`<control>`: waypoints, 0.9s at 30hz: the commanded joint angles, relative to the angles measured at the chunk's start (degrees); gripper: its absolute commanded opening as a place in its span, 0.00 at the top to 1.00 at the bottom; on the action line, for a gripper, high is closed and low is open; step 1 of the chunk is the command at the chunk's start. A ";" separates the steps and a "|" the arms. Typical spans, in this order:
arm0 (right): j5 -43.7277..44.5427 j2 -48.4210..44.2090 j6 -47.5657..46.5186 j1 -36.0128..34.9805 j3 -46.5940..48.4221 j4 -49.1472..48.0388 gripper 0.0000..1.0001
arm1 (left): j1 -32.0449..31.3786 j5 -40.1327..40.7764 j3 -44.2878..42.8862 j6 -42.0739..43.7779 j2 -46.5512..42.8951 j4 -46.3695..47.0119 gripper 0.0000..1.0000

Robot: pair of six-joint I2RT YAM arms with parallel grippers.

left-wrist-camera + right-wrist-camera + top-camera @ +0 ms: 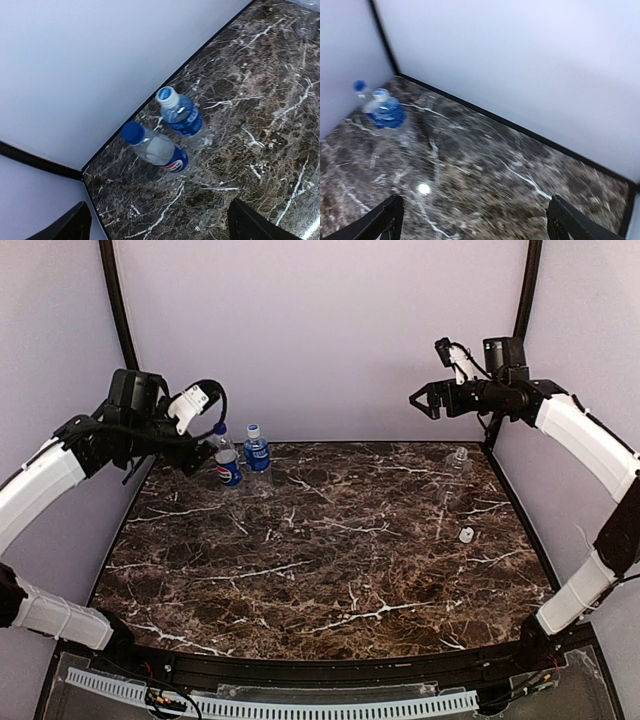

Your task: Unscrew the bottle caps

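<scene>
Bottle caps (133, 132) (167, 96) (466, 534) three: two on, one loose; bottles (167, 152) (185, 117) (460, 460) three; both jaws spread.

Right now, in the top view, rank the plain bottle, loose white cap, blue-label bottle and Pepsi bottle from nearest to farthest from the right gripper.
From the right gripper:
1. plain bottle, back right corner
2. loose white cap, right side, nearer the arms
3. blue-label bottle, back left
4. Pepsi bottle, back left, outermost
</scene>
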State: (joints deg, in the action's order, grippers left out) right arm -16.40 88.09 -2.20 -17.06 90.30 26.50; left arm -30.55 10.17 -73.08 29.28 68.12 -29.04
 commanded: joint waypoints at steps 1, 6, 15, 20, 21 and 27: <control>-21.51 -6.13 -3.51 -6.65 -6.18 -13.70 0.01 | 10.25 -10.79 -12.54 -11.44 7.62 -14.07 0.07; -21.16 -8.26 -1.50 -11.49 -11.60 -22.63 0.01 | 13.25 -15.25 -19.87 -15.39 15.81 -8.64 0.18; -18.58 -8.35 -2.50 -16.55 -14.52 -21.67 0.01 | 14.94 -12.50 -29.56 -17.78 31.48 -5.32 0.10; -17.72 -8.40 -2.98 -17.63 -15.64 -21.13 0.01 | 15.55 -12.27 -28.49 -20.53 33.70 -3.93 0.15; -17.73 -8.31 -2.99 -17.63 -15.68 -21.05 0.01 | 15.53 -12.49 -27.66 -20.96 33.74 -3.53 0.16; -17.77 -8.49 -2.99 -17.92 -15.92 -20.02 0.01 | 15.60 -12.65 -26.21 -20.84 34.67 -0.75 0.31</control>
State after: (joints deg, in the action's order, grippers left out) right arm -34.59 79.75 -4.51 -34.28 75.29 6.87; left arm -15.09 -2.46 -100.66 9.34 103.70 -32.34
